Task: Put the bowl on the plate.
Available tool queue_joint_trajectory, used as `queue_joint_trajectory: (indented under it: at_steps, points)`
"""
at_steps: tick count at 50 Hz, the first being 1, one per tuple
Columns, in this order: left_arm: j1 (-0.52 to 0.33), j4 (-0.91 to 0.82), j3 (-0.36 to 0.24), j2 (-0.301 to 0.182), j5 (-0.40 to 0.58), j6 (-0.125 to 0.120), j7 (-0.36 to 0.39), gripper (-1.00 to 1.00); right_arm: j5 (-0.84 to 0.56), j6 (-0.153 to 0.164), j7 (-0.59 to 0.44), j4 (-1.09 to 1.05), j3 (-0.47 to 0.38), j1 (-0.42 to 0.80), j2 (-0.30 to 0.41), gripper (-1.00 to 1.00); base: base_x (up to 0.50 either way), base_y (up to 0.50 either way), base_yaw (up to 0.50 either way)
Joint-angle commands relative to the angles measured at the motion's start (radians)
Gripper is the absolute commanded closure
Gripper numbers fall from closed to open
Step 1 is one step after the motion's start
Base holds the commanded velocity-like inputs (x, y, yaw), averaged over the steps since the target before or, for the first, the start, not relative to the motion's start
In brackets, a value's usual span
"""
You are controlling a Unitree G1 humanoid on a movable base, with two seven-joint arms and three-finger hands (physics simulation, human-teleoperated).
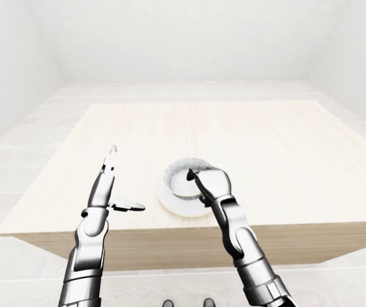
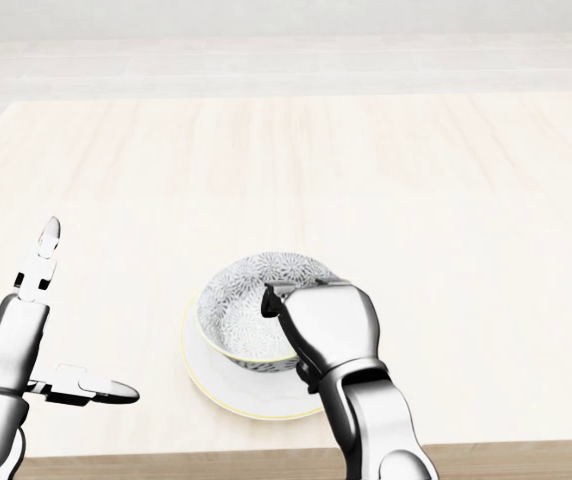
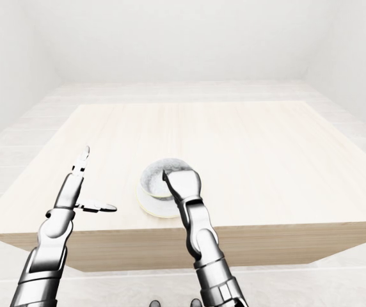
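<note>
Sitting right near the bottom edge of the head view, your bowl is already on the plate, upright, with the plate's pale rim showing around its left and lower side. I can't see anything inside the bowl, just that grey flowery pattern. Your right hand is at the bowl's right rim with a dark fingertip hooked over the edge; whether it's actually clenched on the rim I can't tell, since the palm hides the other fingers. Your left hand is well off to the left, released, one finger pointing up and another sticking out sideways, touching nothing. Further out it's light wooden table, then pale tiled floor and plain white walls.
</note>
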State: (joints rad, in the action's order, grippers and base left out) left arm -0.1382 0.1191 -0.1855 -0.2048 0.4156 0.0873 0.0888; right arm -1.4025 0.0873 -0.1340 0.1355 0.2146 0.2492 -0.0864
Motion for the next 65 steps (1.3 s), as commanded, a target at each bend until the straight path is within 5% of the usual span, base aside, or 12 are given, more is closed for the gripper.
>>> queue_joint_trajectory:
  at_steps: [1, 11, 19, 54, 65]
  points:
    - [-0.003, 0.013, 0.002, -0.001, 0.0, 0.0, -0.005, -1.0, -0.004, 0.0, -0.003, -0.018, 0.001, -0.005, -0.001, -0.07, 0.0, 0.0, 0.0]
    - [-0.006, 0.023, 0.002, -0.003, 0.0, 0.0, -0.007, -1.0, -0.009, 0.0, -0.017, -0.04, 0.0, -0.005, -0.002, -0.28, 0.0, 0.0, 0.0]
    - [-0.007, 0.026, 0.002, -0.003, -0.001, 0.0, -0.01, -1.0, -0.013, 0.0, -0.07, -0.111, -0.007, -0.014, 0.005, -1.0, 0.0, 0.0, 0.0]
    - [-0.008, 0.006, 0.0, -0.002, -0.005, 0.0, -0.002, -1.0, 0.109, 0.0, -0.496, -0.528, -0.126, -0.028, 0.069, -1.0, 0.0, 0.0, 0.0]
    - [-0.002, -0.01, 0.002, 0.002, -0.008, -0.001, 0.003, -1.0, 0.156, 0.0, -0.535, -0.652, -0.133, -0.095, 0.071, -1.0, 0.0, 0.0, 0.0]
